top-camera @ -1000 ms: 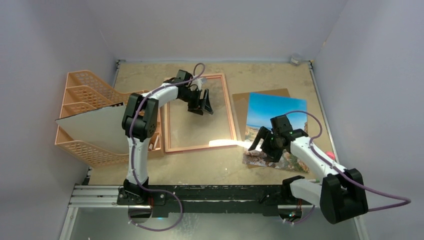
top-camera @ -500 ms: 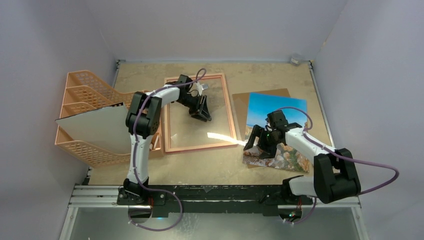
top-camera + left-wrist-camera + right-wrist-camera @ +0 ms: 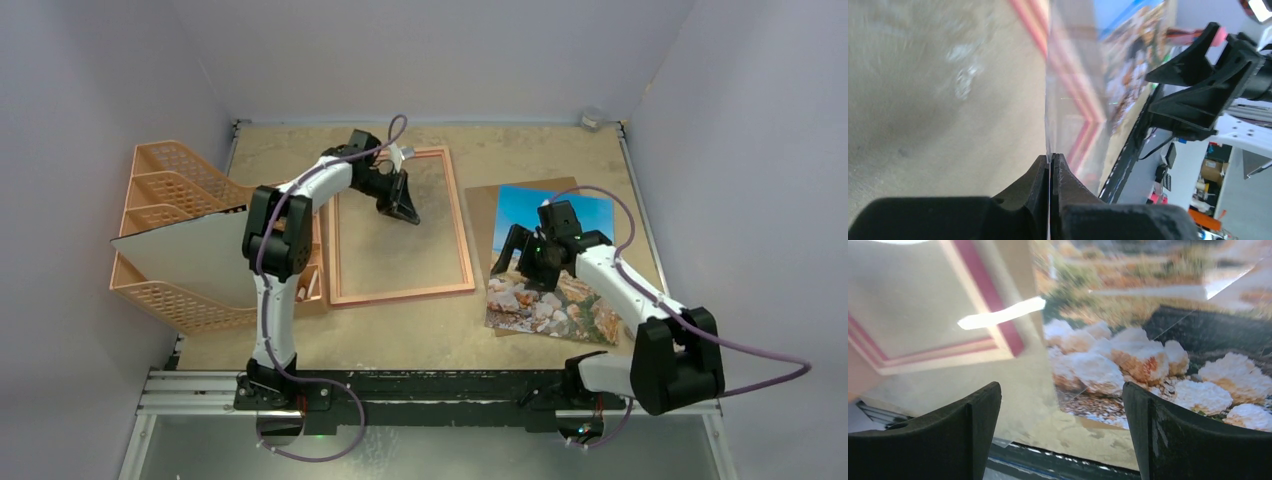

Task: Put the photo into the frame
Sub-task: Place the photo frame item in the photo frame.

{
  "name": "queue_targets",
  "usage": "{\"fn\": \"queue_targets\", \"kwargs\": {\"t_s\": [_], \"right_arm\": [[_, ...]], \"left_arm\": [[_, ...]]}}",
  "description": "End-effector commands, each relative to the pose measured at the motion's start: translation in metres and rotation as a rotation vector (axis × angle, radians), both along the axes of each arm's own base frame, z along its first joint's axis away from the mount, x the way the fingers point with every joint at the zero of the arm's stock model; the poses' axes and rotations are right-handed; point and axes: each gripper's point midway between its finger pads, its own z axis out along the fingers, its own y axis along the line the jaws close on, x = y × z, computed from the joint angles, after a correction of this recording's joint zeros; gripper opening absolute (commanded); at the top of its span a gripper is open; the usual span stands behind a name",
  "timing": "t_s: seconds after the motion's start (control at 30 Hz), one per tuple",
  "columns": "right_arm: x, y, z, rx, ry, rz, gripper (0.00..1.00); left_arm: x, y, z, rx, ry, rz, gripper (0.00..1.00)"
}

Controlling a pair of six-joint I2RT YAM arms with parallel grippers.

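The pink-red frame (image 3: pixel 400 290) lies flat mid-table. My left gripper (image 3: pixel 402 205) hovers over its far half, jaws shut (image 3: pixel 1050 157) on the edge of a thin clear sheet (image 3: pixel 1068 100) that stands edge-on ahead of them. Through the sheet the frame's pink rail (image 3: pixel 1083 105) shows blurred. The photo (image 3: pixel 550 305), blue sky above pale rocks, lies face up to the frame's right. My right gripper (image 3: pixel 522 262) hangs open over the photo's left edge. In the right wrist view, rocks of the photo (image 3: pixel 1148 355) and a corner of the frame (image 3: pixel 998 335) lie beyond the open gripper (image 3: pixel 1060 390).
A brown backing board (image 3: pixel 480 205) sticks out from under the photo. An orange mesh organiser (image 3: pixel 170 175) stands at the left with a pale board (image 3: pixel 190 255) leaning in it. Walls close in the table on three sides.
My left gripper has closed on the clear sheet and drawn slightly toward the far side. The right gripper moved farther back over the photo. The bright glare near the frame's front rail is gone.
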Motion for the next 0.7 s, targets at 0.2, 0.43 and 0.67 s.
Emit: {"fn": "queue_targets", "kwargs": {"t_s": [0.2,0.43,0.67], "right_arm": [[0.1,0.005,0.157,0.098,-0.549,-0.164,0.95],[0.154,0.022,0.269,0.351,-0.861,-0.246,0.99],[0.191,0.044,0.305,0.591,-0.884,-0.176,0.99]], "left_arm": [[0.047,-0.008,0.212,-0.3,-0.428,0.075,0.0],[0.074,0.022,0.328,-0.513,-0.584,0.273,0.0],[0.057,0.043,0.434,-0.649,-0.756,0.38,0.0]]}}
